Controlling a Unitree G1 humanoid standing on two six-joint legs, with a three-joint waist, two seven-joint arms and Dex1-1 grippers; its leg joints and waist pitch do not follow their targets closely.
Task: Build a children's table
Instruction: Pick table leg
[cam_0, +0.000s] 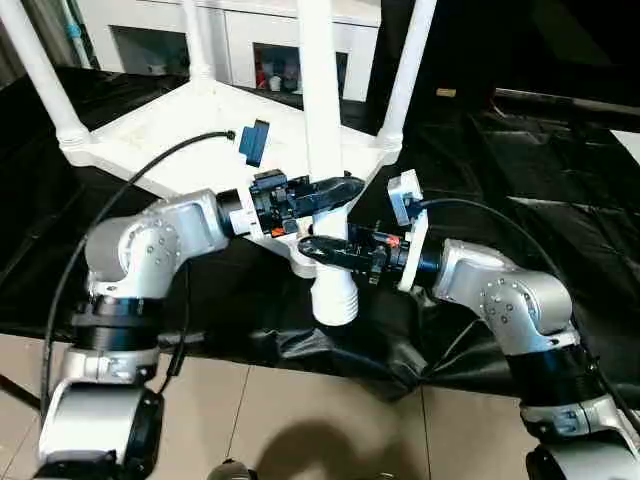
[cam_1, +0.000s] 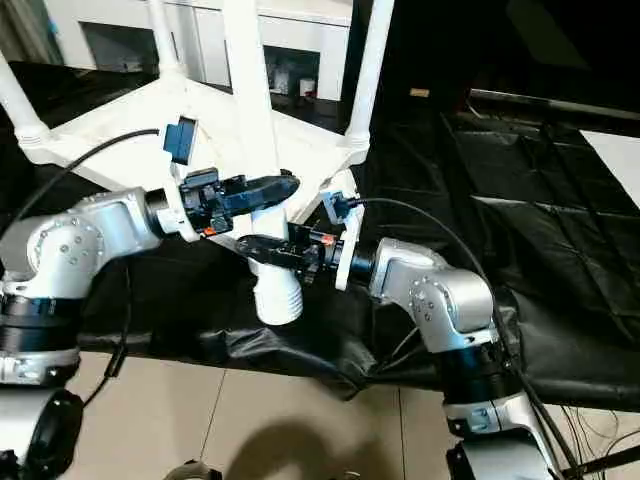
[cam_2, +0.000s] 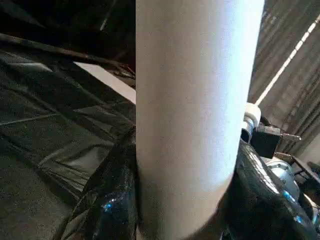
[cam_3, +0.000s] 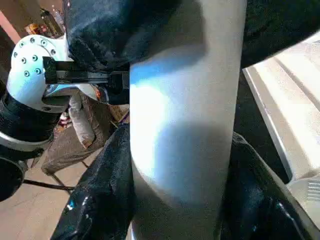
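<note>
A: Where was the table top?
B: Upside down on the black sheet, ribbed side up. Three legs stood up from its corner sockets: back left, far back, right corner.

A: Fourth leg?
B: Upright at the near corner, threaded end at the bottom, hanging just past the top's front edge. Couldn't tell if it sat in the socket.

A: Left gripper?
B: Clamped on that leg from the left, black fingers either side of the tube. Wrist view showed the tube wedged between both pads.

A: Right gripper?
B: Also grasping the leg, just below the left one, coming in from the right. Its fingers hugged both sides of the tube.

A: Background?
B: White cabinet behind, tan floor in front.
</note>
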